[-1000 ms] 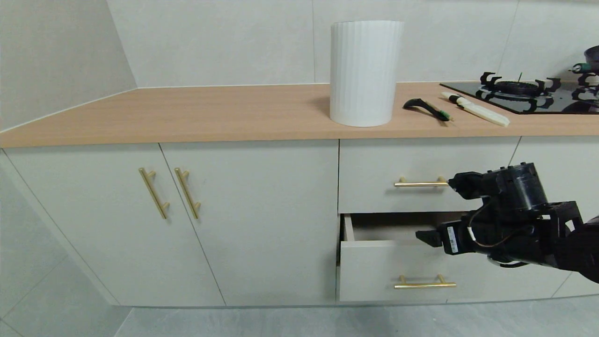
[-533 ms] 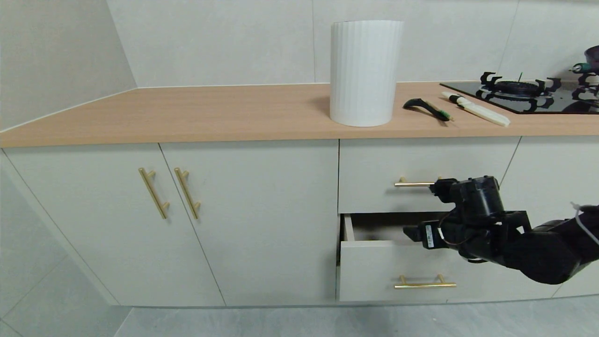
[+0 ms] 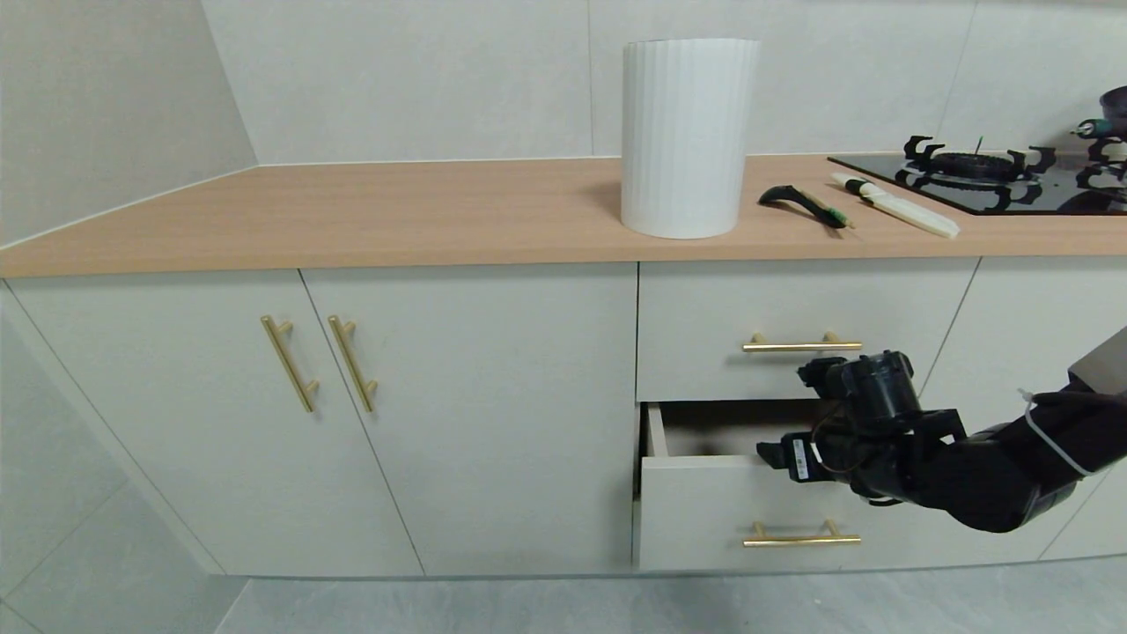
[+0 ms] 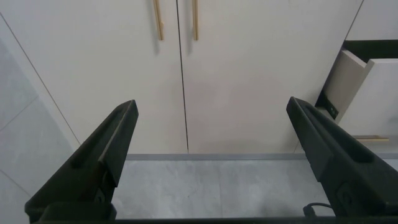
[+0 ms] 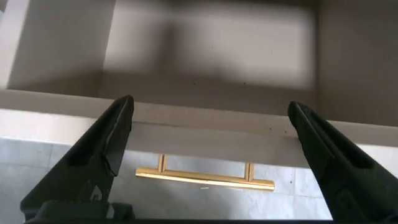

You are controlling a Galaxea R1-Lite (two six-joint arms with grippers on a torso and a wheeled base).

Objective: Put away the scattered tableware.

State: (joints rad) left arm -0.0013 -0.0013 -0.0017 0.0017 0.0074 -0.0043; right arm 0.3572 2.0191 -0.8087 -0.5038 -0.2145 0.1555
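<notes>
A black utensil with a green band (image 3: 803,203) and a white knife-shaped utensil (image 3: 894,205) lie on the wooden countertop (image 3: 396,211), to the right of a tall white ribbed container (image 3: 685,136). Below them the lower drawer (image 3: 704,511) is pulled partly out. My right gripper (image 3: 791,411) is open at the drawer's mouth, one finger by the top edge of the drawer front, nothing between the fingers. In the right wrist view the gripper (image 5: 209,106) spans the bare drawer inside (image 5: 211,56) above its gold handle (image 5: 205,179). My left gripper (image 4: 211,104) is open, low before the cabinet doors.
A black gas hob (image 3: 986,176) fills the counter's right end. The upper drawer (image 3: 792,326) is closed, with a gold handle (image 3: 801,345) just above my right gripper. Two cabinet doors with gold handles (image 3: 317,363) stand closed at the left. Grey floor lies below.
My right arm has moved left and lower, from in front of the upper drawer's handle to the open lower drawer's mouth. The drawer and the utensils have not moved.
</notes>
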